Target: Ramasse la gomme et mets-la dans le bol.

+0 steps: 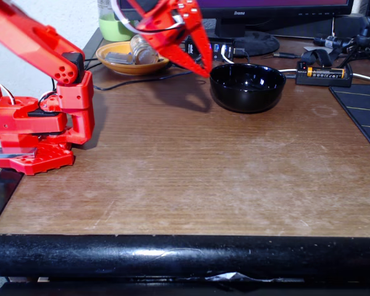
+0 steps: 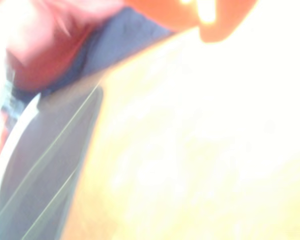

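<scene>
The black bowl (image 1: pixel 247 87) stands on the wooden table towards the back, right of centre. My red gripper (image 1: pixel 205 71) hangs just left of the bowl's left rim, tilted down, its pointed tips close to the rim. The fingers (image 1: pixel 197 43) taper to one point, and I cannot tell whether they are shut or hold anything. The eraser is hidden from me; glare spots inside the bowl could mask it. The wrist view is washed out and blurred, with a red-orange gripper part (image 2: pixel 220 20) along its top edge.
An orange-yellow dish (image 1: pixel 131 58) with small items sits behind the gripper. A battery holder (image 1: pixel 324 74), cables and a monitor foot (image 1: pixel 253 42) crowd the back right. A dark mat (image 1: pixel 361 111) covers the right edge. The arm's base (image 1: pixel 40 132) is at the left.
</scene>
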Tool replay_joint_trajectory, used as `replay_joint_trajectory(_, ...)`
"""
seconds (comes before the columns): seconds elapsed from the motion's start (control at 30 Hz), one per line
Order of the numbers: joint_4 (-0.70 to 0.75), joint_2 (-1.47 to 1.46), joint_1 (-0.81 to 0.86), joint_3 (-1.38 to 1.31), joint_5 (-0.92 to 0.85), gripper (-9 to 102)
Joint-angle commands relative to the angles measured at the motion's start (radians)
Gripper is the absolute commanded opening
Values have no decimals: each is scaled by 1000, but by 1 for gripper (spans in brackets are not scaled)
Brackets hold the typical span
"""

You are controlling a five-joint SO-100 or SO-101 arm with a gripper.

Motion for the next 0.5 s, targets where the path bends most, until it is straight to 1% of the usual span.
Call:
replay_joint_trajectory(0.0,-15,181,11,66,8,-6)
replay_joint_trajectory(0.13,37,270,-14,155,58,-6)
replay_joint_trajectory(0.27,170,431,-71,229,103,-5)
replay_joint_trajectory(0.47,207,597,-55,318,74,-6)
